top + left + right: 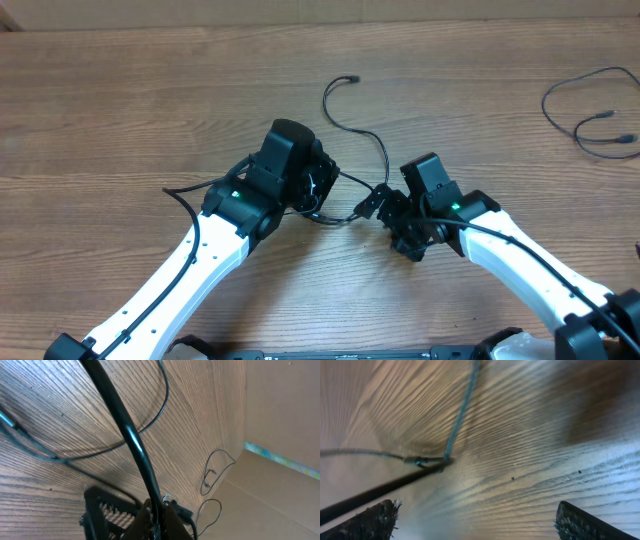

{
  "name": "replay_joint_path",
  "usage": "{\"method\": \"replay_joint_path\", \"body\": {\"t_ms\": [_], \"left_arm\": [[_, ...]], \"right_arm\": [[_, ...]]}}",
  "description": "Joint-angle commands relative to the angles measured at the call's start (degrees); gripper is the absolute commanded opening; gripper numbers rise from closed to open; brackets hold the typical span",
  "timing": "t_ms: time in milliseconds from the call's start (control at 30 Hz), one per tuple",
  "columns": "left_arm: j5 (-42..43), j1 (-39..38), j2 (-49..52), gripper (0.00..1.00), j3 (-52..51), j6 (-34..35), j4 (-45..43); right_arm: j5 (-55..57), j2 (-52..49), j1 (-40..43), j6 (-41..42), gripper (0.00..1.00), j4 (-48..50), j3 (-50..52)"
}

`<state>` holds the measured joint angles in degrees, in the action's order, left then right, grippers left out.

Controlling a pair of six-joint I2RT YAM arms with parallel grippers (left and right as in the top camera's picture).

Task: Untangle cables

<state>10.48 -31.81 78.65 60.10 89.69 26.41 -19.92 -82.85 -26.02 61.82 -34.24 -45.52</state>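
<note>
**Both arms meeting at the middle of the pale wood-grain counter (pixel 120 100).** I am working on the nearer thin black flexible cord (pixel 383 155), which is lying between my two hands. Its low, bunched part is sitting in the gap between them. Its free length is running away from me toward the far edge, curving leftward and ending in a small black plug end (pixel 354 78). Its long axis is therefore running roughly front to back, across the line joining my hands.

My left hand (pixel 318 198) is pointing rightward at the bunch. In the left wrist view the cord is running straight into the fingers, but I cannot tell whether they are clamping it or merely standing around it.

My right hand (pixel 475 522) is gaping wide and holding nothing. In the right wrist view a small junction of plug and cord (pixel 427 461) is lying ahead of the fingers, off toward the finger at the picture's left rather than centred in the gap. I am judging that this hand — the nearer one to the junction — needs a sideways shift before closing.

The second thin black cord (pixel 547 100) is lying loosely looped at the far right of the counter — well apart from both hands, nearer my right arm, and by my reading already free of the first.
</note>
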Motion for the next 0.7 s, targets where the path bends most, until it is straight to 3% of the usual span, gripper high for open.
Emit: {"method": "replay_joint_path", "body": {"t_ms": [0,100,233,400,500,567,633,667], "left_arm": [[-0.37,0.39,-0.46,0.04,0.76,0.79,0.15],[-0.42,0.39,-0.46,0.04,0.76,0.76,0.15],[-0.39,0.39,-0.44,0.04,0.76,0.74,0.59],[-0.31,0.31,-0.44,0.04,0.76,0.72,3.45],[-2.51,0.31,-0.44,0.10,0.76,0.72,5.20],[-6.08,0.31,-0.39,0.32,0.76,0.48,5.73],[-9.70,0.31,-0.26,0.68,0.76,0.37,5.95],[-11.65,0.31,-0.17,0.80,0.76,-0.26,5.92]], "right_arm": [[1.27,-2.45,-0.28,13.62,1.00,1.09,0.33],[1.49,-4.26,-0.28,17.99,1.00,2.38,0.37],[2.75,-6.47,-0.28,17.46,1.00,9.18,0.37],[4.90,-6.84,-0.28,7.96,1.00,16.59,0.37],[5.09,-6.84,-0.28,4.09,1.00,16.50,0.37],[5.01,-6.84,-0.28,0.94,1.00,15.21,0.37],[4.94,-6.84,-0.31,-0.48,1.00,12.59,0.37],[5.14,-6.84,-0.35,-0.63,1.00,11.06,0.37]]}}
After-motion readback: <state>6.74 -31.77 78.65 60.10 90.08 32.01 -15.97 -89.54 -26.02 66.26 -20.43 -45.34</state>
